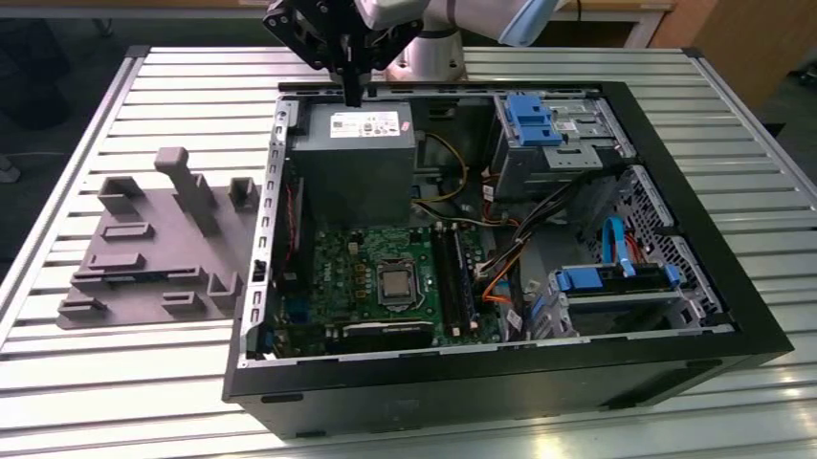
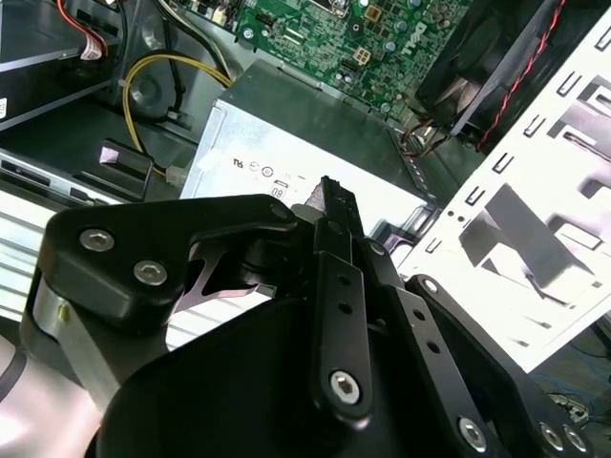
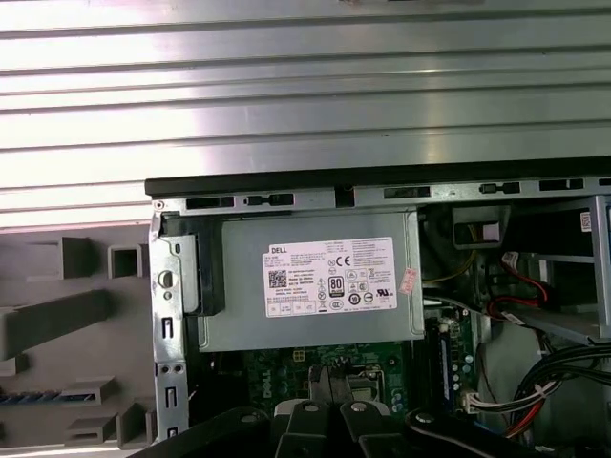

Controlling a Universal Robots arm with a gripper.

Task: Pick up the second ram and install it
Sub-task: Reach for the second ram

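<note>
item: open computer case [image 1: 511,382], black, lying on its side on a slatted metal table [image 1: 102,402]; its nearest wall runs along 6 o'clock in the exterior view. inside, nearest: green motherboard [image 1: 339,273] with a square processor socket [image 1: 397,285] and long black memory slots [image 1: 450,277] on its 3 o'clock side; whether a stick sits in any slot cannot be told. at 4 o'clock: blue drive caddy [image 1: 613,279] among orange and blue cables. farther in: grey power supply [image 1: 351,167] with a white label, against the far wall of the case; second blue caddy [image 1: 530,120] at 1 o'clock. outside the case, at 9 o'clock: grey moulded holder [image 1: 141,239], flat on the table. the second ram [image 1: 125,275] sits in one of the holder's grooves, a thin blue-green strip, well apart from the motherboard; the first wrist view shows the second ram [image 3: 43,396] in that groove too. farthest, at 12 o'clock: gripper [image 1: 351,94], black, pointing straight down above the far edge of the power supply. in the second wrist view the gripper [image 2: 329,191] has its fingers pressed together with nothing seen between them; the same closed gripper [image 3: 329,374] shows in the first wrist view. gripper and second ram are well apart.
</note>
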